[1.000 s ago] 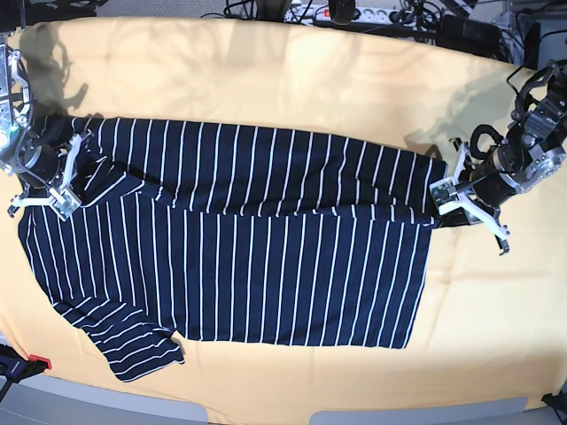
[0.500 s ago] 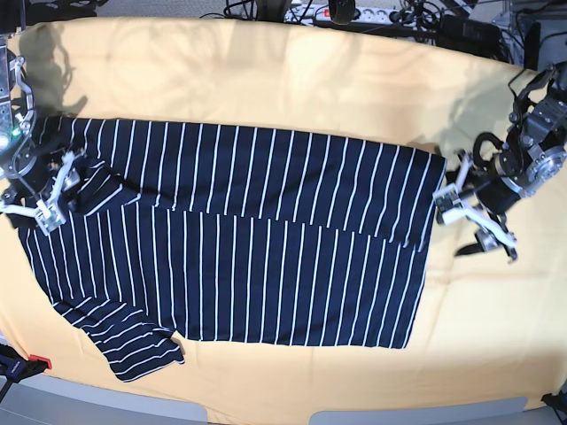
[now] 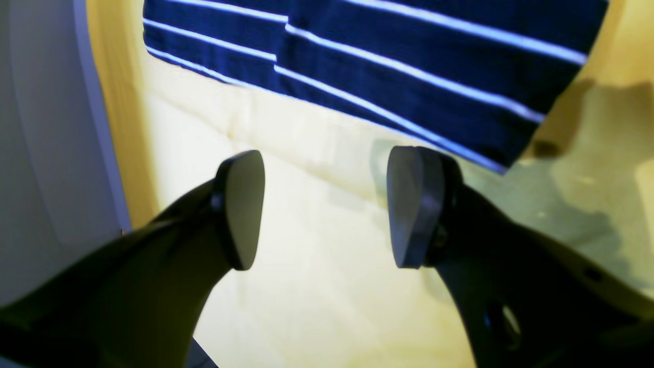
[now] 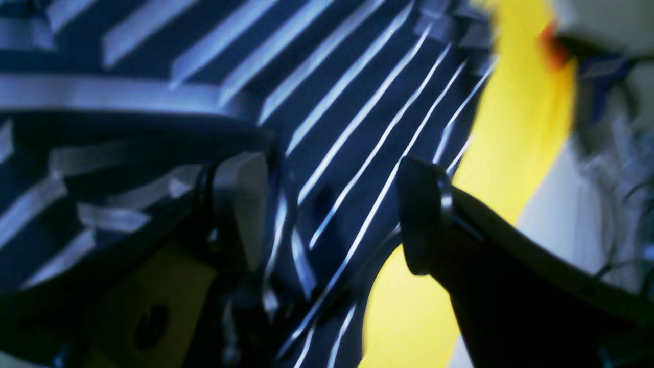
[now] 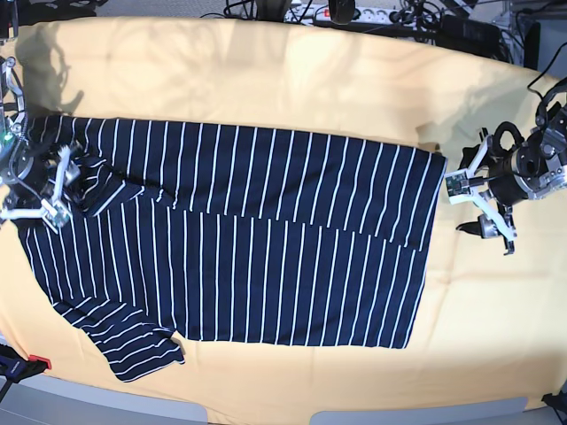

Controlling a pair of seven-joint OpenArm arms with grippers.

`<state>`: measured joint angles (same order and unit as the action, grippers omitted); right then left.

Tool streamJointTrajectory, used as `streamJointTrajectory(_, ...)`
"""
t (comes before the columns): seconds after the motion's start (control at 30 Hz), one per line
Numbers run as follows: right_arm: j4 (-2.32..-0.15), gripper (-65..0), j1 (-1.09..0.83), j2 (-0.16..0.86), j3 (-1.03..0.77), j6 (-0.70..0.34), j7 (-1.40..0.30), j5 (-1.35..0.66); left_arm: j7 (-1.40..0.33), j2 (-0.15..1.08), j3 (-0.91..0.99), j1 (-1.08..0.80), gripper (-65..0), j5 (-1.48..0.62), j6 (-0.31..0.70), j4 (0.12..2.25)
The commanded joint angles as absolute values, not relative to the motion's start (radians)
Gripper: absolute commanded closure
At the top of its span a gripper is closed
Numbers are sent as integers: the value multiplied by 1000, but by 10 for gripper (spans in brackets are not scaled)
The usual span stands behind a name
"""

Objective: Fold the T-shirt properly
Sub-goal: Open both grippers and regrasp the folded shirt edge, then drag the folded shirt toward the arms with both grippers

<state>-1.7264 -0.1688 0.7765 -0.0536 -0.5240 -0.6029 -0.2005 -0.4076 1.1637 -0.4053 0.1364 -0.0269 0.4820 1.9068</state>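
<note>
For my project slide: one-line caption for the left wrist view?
Open left gripper hovers over the yellow table cloth, clear of the dark navy, white-striped T-shirt edge.

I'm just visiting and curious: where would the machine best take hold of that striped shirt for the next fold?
Probably at the T-shirt's unfolded near edge, low from the table's front side. The shirt lies partly folded, its sleeve spread at the front corner. Both the left tool and right tool are open.

A yellow tabletop — at its far edge, a power strip and tangled cables.
</note>
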Motion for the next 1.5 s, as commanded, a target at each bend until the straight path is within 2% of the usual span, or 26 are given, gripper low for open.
streamJointTrajectory(0.0, -1731, -416, -149, 802, -65, -486, -592, -180, -392, 1194, -391, 150, -381, -27, 465, 1916)
streamJointTrajectory(0.07, -1726, -416, -149, 801, -65, -397, -617, -133, -385, 1194, -390, 150, -382, -28, 448, 1917)
streamJointTrajectory(0.13, -1727, -416, -150, 805, -65, -376, -654, -128, -385, 1194, -390, 150, -381, -28, 445, 1918)
streamJointTrajectory(0.27, -1758, -415, -151, 839, -66, -509, -822, -325, -394, 1203, -390, 147, -381, -38, 444, 1917)
streamJointTrajectory(0.37, -1798, -415, -152, 854, -67, -519, -883, -392, -393, 1211, -391, 145, -381, -43, 448, 1917)
streamJointTrajectory(0.57, -1821, -415, -152, 854, -68, -366, -865, -199, -393, 1211, -391, 145, -381, -43, 445, 1917)
streamJointTrajectory(0.7, -1820, -415, -152, 854, -68, -172, -841, -68, -389, 1211, -391, 145, -381, -43, 405, 1917)
streamJointTrajectory(0.8, -1821, -403, -152, 854, -68, -148, -835, -68, -389, 1211, -390, 145, -381, -43, 396, 1917)
streamJointTrajectory(0.87, -1821, -371, -152, 854, -68, -225, -877, -105, -390, 1211, -390, 145, -381, -43, 396, 1917)
streamJointTrajectory(0.97, -1821, -370, -152, 854, -68, -343, -997, -245, -393, 1212, -390, 145, -381, -43, 414, 1917)
streamJointTrajectory(1.1, -1821, -370, -155, 878, -68, -422, -1134, -462, -375, 1217, -390, 144, -381, -44, 552, 1917)
streamJointTrajectory(1.27, -1821, -370, -187, 923, -92, -482, -1171, -593, -362, 1217, -391, 143, -381, -75, 698, 1917)
streamJointTrajectory(1.47, -1821, -370, -257, 935, -170, -613, -1184, -693, -354, 1216, -393, 141, -371, -91, 698, 1910)
